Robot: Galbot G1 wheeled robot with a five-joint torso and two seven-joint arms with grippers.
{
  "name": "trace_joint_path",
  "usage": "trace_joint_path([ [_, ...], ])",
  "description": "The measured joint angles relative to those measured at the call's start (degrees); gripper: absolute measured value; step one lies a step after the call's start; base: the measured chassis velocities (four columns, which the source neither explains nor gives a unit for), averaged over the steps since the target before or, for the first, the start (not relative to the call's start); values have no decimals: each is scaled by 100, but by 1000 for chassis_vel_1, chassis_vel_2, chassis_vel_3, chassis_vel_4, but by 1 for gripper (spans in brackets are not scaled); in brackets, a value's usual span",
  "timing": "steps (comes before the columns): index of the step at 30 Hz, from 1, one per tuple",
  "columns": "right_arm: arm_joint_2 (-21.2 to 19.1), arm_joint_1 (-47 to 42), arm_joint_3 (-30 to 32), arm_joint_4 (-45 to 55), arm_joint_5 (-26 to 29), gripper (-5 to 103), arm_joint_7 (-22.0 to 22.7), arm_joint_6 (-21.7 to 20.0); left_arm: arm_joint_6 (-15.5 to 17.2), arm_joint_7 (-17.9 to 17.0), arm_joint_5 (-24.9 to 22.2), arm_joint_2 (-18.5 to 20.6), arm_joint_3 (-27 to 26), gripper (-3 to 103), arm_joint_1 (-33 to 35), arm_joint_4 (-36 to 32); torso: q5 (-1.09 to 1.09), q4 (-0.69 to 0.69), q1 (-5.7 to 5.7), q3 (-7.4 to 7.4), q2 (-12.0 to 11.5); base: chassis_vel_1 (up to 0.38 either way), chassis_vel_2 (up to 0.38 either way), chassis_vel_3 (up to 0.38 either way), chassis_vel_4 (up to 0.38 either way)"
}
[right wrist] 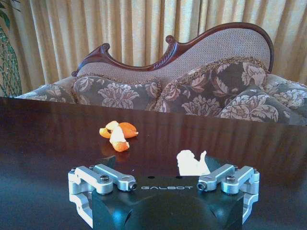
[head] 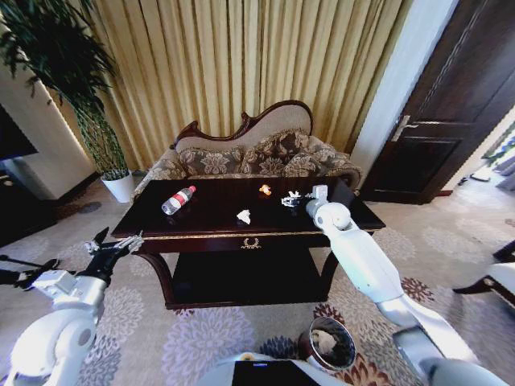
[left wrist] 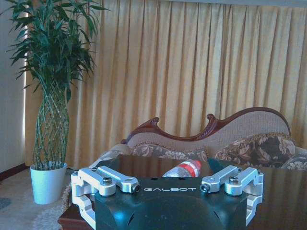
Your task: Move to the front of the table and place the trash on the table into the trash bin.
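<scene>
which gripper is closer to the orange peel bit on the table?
Right. The right gripper is over the dark-brown glossy table, just beside the small orange peel. The left gripper hangs off the table's far left corner.

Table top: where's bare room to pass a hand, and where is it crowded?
Bare: the table's front-left corner below the bottle, and the middle between bottle and front paper scrap. Crowded: back right, where orange peel, another paper scrap and the right hand cluster.

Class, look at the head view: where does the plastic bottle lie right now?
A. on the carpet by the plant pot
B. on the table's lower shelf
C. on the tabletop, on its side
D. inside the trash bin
C: the bottle lies on its side on the table, toward the robot's left.
</scene>
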Motion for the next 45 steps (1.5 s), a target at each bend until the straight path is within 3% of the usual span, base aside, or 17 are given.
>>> trace_joint_path([
  [23, 105, 100, -185, -522, -149, 103, 0, 251, -45, 81, 0, 5, -1, 100, 15, -57, 1, 0, 0, 0, 0, 0, 0, 0, 0],
  [26, 105, 87, -185, -538, -181, 91, 0, 312, -47, 81, -18, 67, -26, 100, -8, -57, 0, -1, 0, 0, 0, 0, 0, 0, 0],
  [28, 106, 86, -185, -538, -182, 91, 0, 317, -46, 81, -20, 69, -29, 100, -8, -57, 0, -1, 0, 0, 1, 0, 0, 0, 0],
  [35, 155, 62, -182, -594, -216, 58, 0, 405, -56, 79, -30, 103, -107, 100, 19, -49, 0, 1, 0, 0, 1, 0, 0, 0, 0],
  [37, 153, 47, -172, -599, -219, 58, 0, 421, -56, 78, -31, 109, -107, 100, 13, -50, 0, 0, 0, 0, 0, 0, 0, 0, 0],
  [41, 107, -18, -113, -592, -225, 37, 0, 462, -57, 72, -33, 104, -91, 100, -2, -78, 1, 0, 0, 0, 0, 0, 0, 0, 0],
  [43, 92, -24, -102, -584, -225, 37, 0, 467, -57, 72, -32, 96, -85, 100, -3, -82, 0, -1, 0, 0, 0, 0, 0, 0, 0],
  [45, 75, -27, -89, -579, -225, 27, 0, 479, -57, 70, -32, 82, -71, 100, -4, -86, 0, -1, 0, 0, 0, 0, 0, 0, 0],
])
